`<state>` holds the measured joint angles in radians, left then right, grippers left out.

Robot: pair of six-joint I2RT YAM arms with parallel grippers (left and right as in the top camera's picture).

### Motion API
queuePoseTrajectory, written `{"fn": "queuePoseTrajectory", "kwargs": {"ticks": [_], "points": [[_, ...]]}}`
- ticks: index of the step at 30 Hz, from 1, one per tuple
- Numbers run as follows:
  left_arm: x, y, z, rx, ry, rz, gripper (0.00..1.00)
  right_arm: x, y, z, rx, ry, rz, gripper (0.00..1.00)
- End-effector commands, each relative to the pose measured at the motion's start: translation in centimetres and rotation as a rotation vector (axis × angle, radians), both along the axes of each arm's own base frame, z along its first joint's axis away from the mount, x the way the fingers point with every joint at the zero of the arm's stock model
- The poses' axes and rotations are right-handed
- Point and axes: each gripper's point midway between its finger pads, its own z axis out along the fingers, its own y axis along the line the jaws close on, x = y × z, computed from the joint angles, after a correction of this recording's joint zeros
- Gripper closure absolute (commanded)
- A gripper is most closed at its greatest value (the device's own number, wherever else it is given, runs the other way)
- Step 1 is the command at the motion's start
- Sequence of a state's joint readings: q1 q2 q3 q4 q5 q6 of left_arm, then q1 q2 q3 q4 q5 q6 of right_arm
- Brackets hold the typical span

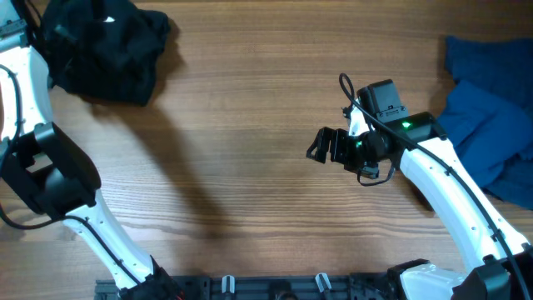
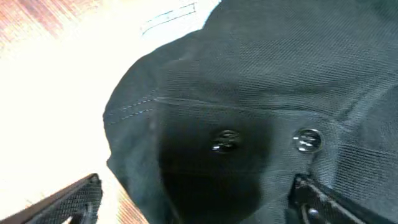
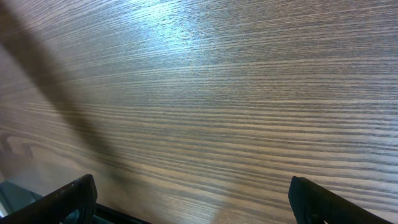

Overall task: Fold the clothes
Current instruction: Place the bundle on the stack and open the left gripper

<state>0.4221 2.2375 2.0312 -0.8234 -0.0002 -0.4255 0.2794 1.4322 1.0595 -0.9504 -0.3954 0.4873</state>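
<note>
The clothes lie in two heaps. A crumpled pile of black garments [image 1: 108, 46] sits at the table's far left corner, and a blue heap [image 1: 491, 117] lies along the right edge. In the left wrist view, black fabric [image 2: 261, 68] with two metal snaps [image 2: 225, 140] fills most of the frame. My left gripper [image 2: 196, 182] hangs just over it, jaws wide apart, gripping nothing. My right gripper [image 1: 321, 146] hovers open above bare wood [image 3: 205, 93] at mid-table, apart from both heaps.
The wooden table [image 1: 250, 100] stretches between the two heaps. My left arm [image 1: 50, 175] rises along the left edge. My right arm [image 1: 450, 183] reaches in from the lower right, close to the blue heap. A dark rail [image 1: 275, 287] runs along the front edge.
</note>
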Motion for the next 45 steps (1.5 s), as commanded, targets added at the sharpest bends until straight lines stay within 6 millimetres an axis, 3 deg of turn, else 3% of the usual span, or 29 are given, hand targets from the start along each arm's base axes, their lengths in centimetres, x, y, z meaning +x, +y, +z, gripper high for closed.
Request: {"fn": "queuePoseTrajectory", "kwargs": {"ticks": [1,4,7,11,14,16,20,28,35,40,42,45], "points": [[-0.2,0.7,2.3,0.03,-0.035,0.016,0.0,-0.3,-0.3,-0.3,-0.022,0.0,0.015,0.01],[-0.1,0.5,5.5,0.055,-0.098,0.013,0.01,-0.5,-0.3,-0.3,-0.024,0.004,0.022,0.01],[-0.1,0.1,10.1,0.095,-0.192,0.006,0.01,-0.6,-0.2,-0.3,-0.014,0.008,0.024,0.01],[0.7,-2.0,15.2,0.105,-0.33,-0.052,0.01,-0.5,-0.1,-0.3,-0.013,0.005,0.024,0.01],[2.2,-3.7,17.2,0.108,-0.418,-0.106,0.01,-0.4,-0.1,-0.2,-0.008,0.001,0.025,0.0],[3.2,-3.7,17.2,0.139,-0.434,-0.097,0.0,-0.4,-0.1,-0.2,-0.008,0.001,0.025,0.0],[4.4,-3.4,15.1,0.131,-0.418,-0.058,0.0,-0.4,0.0,-0.2,-0.01,-0.007,0.036,0.0],[8.9,-3.7,6.8,0.099,-0.381,-0.074,0.0,-0.3,0.0,-0.2,-0.01,-0.011,0.041,0.01],[13.4,-8.6,-2.8,0.059,-0.351,-0.175,0.01,-0.3,0.0,-0.2,-0.01,-0.01,0.041,0.01],[13.7,-11.5,-10.2,0.028,-0.26,-0.215,0.0,-0.6,-0.1,-0.3,-0.013,0.002,0.041,0.01],[13.7,-11.9,-10.4,0.066,-0.246,-0.273,0.0,-0.8,-0.2,-0.3,-0.019,0.01,0.046,0.01],[14.3,-11.9,-6.9,0.143,-0.287,-0.347,0.0,-1.1,-0.3,-0.4,-0.025,0.011,0.064,0.0]]}}
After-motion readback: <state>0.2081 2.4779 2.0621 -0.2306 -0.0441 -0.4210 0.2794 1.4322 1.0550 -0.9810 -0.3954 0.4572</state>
